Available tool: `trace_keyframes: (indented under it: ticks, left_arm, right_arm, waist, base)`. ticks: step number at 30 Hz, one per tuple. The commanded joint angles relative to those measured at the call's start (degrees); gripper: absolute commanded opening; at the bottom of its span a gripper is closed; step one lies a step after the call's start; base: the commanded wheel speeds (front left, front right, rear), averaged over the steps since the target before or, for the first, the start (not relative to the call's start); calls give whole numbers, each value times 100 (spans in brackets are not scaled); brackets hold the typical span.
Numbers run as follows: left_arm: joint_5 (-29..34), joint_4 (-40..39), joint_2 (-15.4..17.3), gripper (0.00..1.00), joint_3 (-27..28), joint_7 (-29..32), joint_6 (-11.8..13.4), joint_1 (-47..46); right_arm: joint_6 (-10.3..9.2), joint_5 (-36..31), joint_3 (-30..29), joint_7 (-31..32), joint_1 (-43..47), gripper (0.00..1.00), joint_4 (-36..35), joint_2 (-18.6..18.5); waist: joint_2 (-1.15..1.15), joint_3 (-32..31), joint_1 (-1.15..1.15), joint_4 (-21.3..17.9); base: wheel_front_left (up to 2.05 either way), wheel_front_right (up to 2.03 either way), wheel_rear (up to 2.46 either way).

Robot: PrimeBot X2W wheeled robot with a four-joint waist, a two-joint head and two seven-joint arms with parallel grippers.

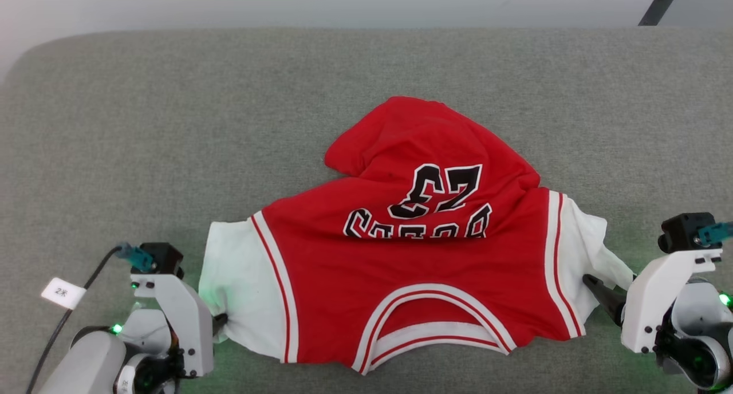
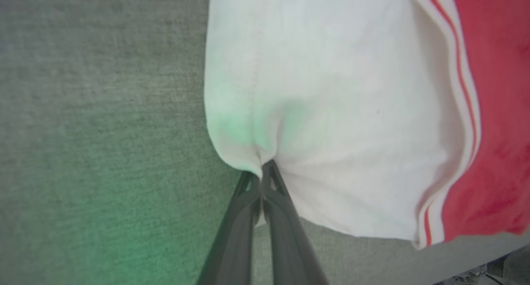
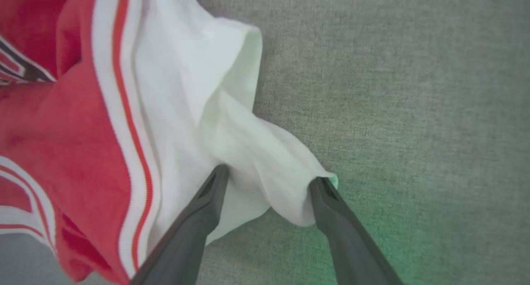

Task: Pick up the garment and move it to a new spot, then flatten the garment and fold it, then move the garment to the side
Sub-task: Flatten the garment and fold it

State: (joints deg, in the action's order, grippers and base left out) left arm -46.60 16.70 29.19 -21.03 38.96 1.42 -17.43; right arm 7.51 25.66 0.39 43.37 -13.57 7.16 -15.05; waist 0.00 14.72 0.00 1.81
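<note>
Shirt [image 1: 412, 256], red with white sleeves, at middle of grey cushion [image 1: 172, 125], collar near, hem bunched up far, lettering upside down. Left gripper [image 2: 261, 171] pinched tight on edge of white left sleeve [image 1: 235, 279]. Right gripper [image 3: 269, 183] spread wide, fingers either side of a fold of white right sleeve [image 3: 248, 144], not clamped.

The garment [image 1: 412, 268] is seen as soft, matt cloth, and its striped trim [image 3: 128, 144] is finely ribbed. The grey surface [image 1: 172, 125] beneath is covered in coarse, matt woven fabric. The fingers [image 2: 285, 227] of the left gripper [image 2: 261, 171] and right gripper [image 3: 270, 175] are seen as dark, smooth, matt plastic, and the wrist housings [image 1: 183, 314] as pale, smooth plastic.
</note>
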Motion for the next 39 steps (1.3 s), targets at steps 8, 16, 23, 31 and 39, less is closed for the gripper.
trace_keyframes:
  ticks: [8,16,23,31,39]
  left_arm:
    - [42,344,-379,0,-271,-65,-91,-71]
    - [35,343,-188,0,-242,112,-178,-406]
    - [-44,-79,212,0,-132,716,-245,-1087]
    - [52,-185,329,0,-150,1318,-399,-2501]
    - [485,457,170,0,-294,998,-666,-4068]
  right_arm:
    - [-5,76,123,178,-273,0,848,35]
    - [-2,670,-107,638,-695,0,810,60]
    - [-2,1120,-391,1178,-1322,0,448,-26]
    - [-2,1117,-611,1316,-2504,0,337,272]
    - [-2,765,-900,547,-4029,0,1058,683]
  waist:
    - [0,-14,0,64]
    - [0,-219,0,70]
    - [0,-659,0,67]
    - [0,-1183,0,87]
    - [0,-1486,0,67]
  base:
    - [0,0,0]
    - [0,0,0]
    - [0,0,0]
    - [0,0,0]
    - [0,0,0]
